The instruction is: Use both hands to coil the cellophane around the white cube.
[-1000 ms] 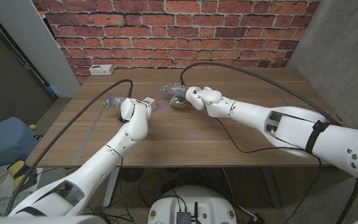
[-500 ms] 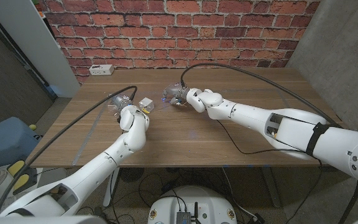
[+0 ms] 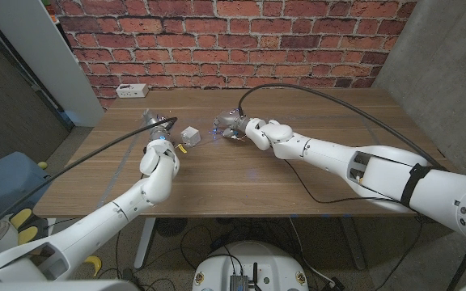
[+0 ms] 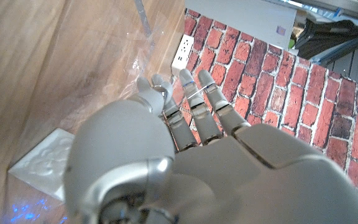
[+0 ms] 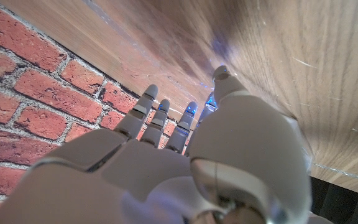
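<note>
Our left hand [image 3: 159, 129] now sits further toward the table's [image 3: 314, 174] left edge, and the white cube [image 3: 189, 133] lies apart from it; our right hand [image 3: 231, 125] has edged slightly toward the far edge, cellophane [image 3: 217, 125] at its fingertips

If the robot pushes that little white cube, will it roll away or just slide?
Probably slide. The white cube has flat faces and sits squarely on the wooden table, so it shouldn't roll. It looks small and likely light, so a nudge could scoot or tip it easily. The cellophane beside it looks thin and crinkly, so it would probably flop.
</note>
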Tool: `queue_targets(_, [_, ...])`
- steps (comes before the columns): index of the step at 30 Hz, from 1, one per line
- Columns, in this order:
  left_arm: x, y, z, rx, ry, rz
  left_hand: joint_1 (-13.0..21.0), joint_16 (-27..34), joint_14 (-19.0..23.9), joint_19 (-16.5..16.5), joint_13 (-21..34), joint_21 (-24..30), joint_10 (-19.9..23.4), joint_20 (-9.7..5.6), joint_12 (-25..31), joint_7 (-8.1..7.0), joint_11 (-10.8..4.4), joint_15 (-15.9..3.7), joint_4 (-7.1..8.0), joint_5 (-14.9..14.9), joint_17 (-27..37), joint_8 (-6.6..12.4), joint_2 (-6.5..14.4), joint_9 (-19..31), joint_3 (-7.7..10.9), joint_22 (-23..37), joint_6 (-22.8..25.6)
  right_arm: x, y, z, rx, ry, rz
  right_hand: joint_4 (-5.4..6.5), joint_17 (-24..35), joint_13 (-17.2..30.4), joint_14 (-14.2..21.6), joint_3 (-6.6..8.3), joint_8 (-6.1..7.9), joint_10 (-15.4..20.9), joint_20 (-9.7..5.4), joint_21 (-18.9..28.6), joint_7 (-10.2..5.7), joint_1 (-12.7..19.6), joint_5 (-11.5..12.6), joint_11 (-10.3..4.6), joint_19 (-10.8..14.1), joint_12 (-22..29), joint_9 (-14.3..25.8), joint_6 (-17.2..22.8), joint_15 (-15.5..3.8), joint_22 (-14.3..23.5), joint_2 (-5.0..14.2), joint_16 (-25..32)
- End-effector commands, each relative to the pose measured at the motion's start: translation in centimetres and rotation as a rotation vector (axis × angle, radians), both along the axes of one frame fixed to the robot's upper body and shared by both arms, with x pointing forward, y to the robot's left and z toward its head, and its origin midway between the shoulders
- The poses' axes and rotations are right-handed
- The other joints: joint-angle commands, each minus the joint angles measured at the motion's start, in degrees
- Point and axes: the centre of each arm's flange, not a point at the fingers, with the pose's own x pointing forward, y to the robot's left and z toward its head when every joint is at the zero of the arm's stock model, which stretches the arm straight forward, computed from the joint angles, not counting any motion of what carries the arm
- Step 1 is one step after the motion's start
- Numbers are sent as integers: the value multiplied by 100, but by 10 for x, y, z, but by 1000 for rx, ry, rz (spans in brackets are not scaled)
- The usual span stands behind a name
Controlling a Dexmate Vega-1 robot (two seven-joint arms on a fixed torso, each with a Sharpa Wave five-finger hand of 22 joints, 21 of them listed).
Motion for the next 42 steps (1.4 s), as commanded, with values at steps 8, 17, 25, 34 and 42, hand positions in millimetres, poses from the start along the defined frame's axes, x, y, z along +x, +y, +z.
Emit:
queue_targets(8, [-6, 10, 48, 462, -68, -256, -112, -30, 95, -26, 47, 146, 60, -317, -157, -265, -38, -919, -7, -75, 49, -44, 64, 70, 22, -10, 298, 2, -12, -2, 9, 45, 2, 2, 17, 13, -50, -56, -165, -222, -6, 13, 29, -20, -32, 47, 47, -121, 15, -343, -744, 12, 20, -3])
queue_targets(17, [11, -1, 70, 643, -57, -347, -91, -39, 65, -37, 68, 225, 98, -477, -214, -280, -42, -931, -23, -97, 73, -46, 76, 102, 24, -12, 365, 1, -16, -5, -40, 108, -21, 5, -10, 22, -371, -261, -266, -715, 178, -71, 113, -194, -14, 440, -131, -214, 23, -978, -463, 6, -195, -175])
queue_targets(25, [30, -24, 84, 774, -18, -442, -84, -46, 43, -44, 76, 262, 92, -503, -248, -289, -38, -930, -21, -108, 77, -49, 75, 114, 27, -10, 381, -1, -19, -8, -52, 132, -26, 86, -5, 26, -563, -400, -260, -971, 268, -121, 180, -453, 19, 552, -273, -218, 24, -1267, -337, 4, -307, -270])
queue_targets(34, [52, -50, 101, 915, 18, -541, -59, -58, -9, -62, 86, 322, 92, -531, -299, -294, -40, -935, -41, -126, 83, -54, 59, 132, 9, -7, 390, -3, -20, -11, -76, 147, -28, 108, 0, 28, -695, -446, -279, -1186, 302, -149, 204, -571, 62, 586, -370, -229, 25, -1554, -266, 2, -353, -333])
queue_targets(42, [72, -72, 102, 1010, 47, -636, -42, -57, -33, -72, 91, 367, 67, -547, -343, -297, -38, -935, -42, -130, 89, -72, 68, 142, -1, -5, 364, -5, -25, -11, -83, 158, -39, 101, 2, 29, -797, -455, -267, -1328, 322, -161, 205, -604, 90, 627, -427, -236, 26, -1665, -220, 2, -375, -378])
